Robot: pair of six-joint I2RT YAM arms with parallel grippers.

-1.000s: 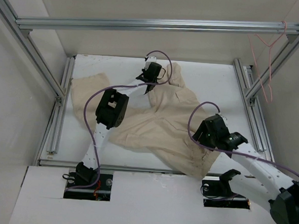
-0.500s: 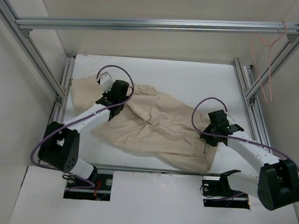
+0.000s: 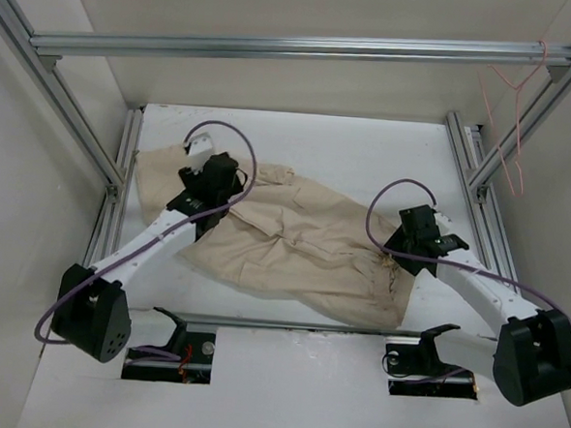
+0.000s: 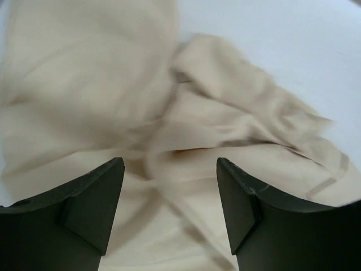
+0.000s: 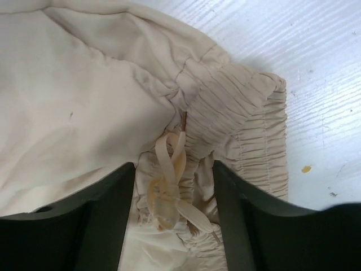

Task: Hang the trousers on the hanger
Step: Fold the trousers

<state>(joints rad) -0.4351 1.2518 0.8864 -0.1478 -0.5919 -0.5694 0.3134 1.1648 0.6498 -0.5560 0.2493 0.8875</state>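
The beige trousers [image 3: 293, 244] lie spread and wrinkled across the white table, legs to the left and gathered waistband [image 3: 393, 279] to the right. My left gripper [image 3: 207, 198] hovers open over the leg cloth [image 4: 84, 84], its fingers [image 4: 96, 197] wide apart with nothing pinched between them. My right gripper [image 3: 400, 258] is open over the waistband [image 5: 242, 124], its jaws standing either side of the knotted drawstring [image 5: 169, 192]. The pink wire hanger [image 3: 509, 121] hangs from the frame at the upper right, away from both grippers.
Aluminium frame rails run along the table's left side [image 3: 111, 213] and right side [image 3: 484, 216], with a crossbar [image 3: 296, 48] overhead at the back. Bare table [image 3: 367, 151] shows behind the trousers. Purple cables [image 3: 388, 206] loop off both wrists.
My left gripper came from the far middle to the left leg, dragging the cloth flatter, then let go and opened. My right gripper settled low over the waistband.
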